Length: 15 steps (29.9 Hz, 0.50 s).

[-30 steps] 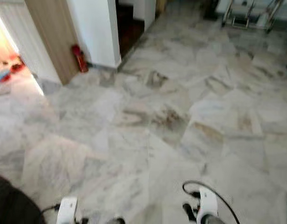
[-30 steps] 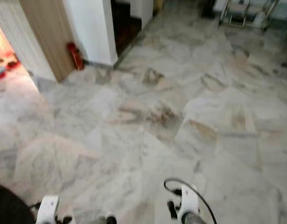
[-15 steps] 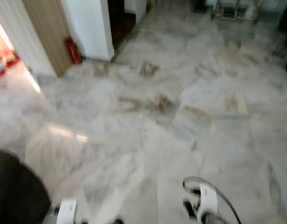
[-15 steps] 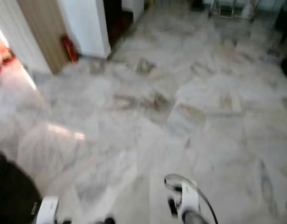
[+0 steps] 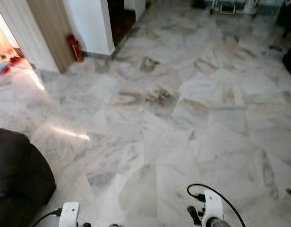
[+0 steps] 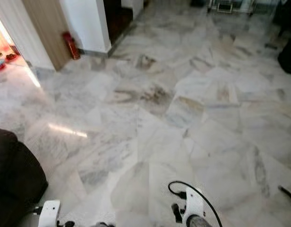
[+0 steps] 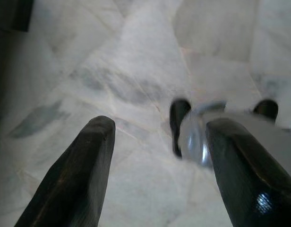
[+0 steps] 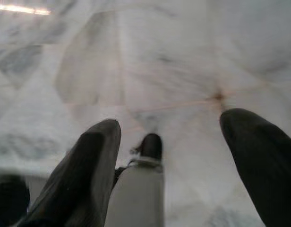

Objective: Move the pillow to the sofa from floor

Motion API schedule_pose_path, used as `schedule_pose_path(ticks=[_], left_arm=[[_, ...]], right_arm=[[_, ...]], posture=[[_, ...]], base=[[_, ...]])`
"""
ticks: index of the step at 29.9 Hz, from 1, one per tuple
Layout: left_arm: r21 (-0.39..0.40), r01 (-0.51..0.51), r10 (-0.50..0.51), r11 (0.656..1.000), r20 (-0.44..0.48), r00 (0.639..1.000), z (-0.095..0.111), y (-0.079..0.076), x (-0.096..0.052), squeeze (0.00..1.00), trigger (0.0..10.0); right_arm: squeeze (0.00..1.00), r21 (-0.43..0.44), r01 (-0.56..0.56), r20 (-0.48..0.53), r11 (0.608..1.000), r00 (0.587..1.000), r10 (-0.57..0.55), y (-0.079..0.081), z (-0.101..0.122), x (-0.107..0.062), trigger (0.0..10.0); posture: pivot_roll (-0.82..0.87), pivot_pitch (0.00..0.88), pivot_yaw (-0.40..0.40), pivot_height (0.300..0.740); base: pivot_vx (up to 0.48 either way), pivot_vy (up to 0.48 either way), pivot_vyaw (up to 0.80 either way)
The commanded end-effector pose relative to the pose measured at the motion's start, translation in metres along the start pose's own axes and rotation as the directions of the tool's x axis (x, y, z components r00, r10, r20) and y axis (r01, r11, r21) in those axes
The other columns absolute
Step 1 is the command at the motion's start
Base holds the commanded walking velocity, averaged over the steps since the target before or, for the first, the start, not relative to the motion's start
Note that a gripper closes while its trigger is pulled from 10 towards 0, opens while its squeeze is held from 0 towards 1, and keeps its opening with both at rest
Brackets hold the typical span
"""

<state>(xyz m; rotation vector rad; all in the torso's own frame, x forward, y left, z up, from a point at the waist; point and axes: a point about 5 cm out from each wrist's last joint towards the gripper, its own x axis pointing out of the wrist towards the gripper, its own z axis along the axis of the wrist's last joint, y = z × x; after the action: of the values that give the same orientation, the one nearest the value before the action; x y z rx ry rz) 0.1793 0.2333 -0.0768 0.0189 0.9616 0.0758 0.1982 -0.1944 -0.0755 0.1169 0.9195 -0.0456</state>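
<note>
Marble floor (image 5: 183, 109) is seen ahead, with a dark sofa (image 5: 18, 175) at the robot's lower left. A red fire extinguisher (image 5: 74, 47) is stood against the wooden door frame (image 5: 46, 28). The left gripper (image 7: 157, 161) and right gripper (image 8: 169, 151) are held low, jaws spread wide, nothing gripped. No pillow can be made out.

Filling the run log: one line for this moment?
phase: walking | left tool: open, empty | right tool: open, empty | dark sofa: robot's left | marble floor
</note>
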Motion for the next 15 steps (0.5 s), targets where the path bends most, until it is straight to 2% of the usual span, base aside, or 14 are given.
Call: schedule_pose_path(ticks=[1, 15], left_arm=[[-0.004, -0.012, 0.012, 1.0, -0.033, 0.999, -0.008, 0.0038, -0.0017, 0.0, 10.0], [-0.005, -0.011, 0.011, 1.0, -0.032, 0.999, -0.0078, 0.004, -0.0017, 0.0, 10.0]], right_arm=[[0.0, 0.012, -0.011, -0.019, 1.0, 1.0, 0.012, 0.0047, -0.0064, -0.0002, 10.0], [0.0, 0.009, -0.015, -0.02, 1.0, 1.0, 0.015, 0.0051, -0.0063, -0.0001, 10.0]], posture=[[0.05, 0.1, -0.019, 0.74], [0.05, 0.098, -0.018, 0.74]], base=[[-0.322, 0.0, 0.0], [-0.321, 0.0, 0.0]])
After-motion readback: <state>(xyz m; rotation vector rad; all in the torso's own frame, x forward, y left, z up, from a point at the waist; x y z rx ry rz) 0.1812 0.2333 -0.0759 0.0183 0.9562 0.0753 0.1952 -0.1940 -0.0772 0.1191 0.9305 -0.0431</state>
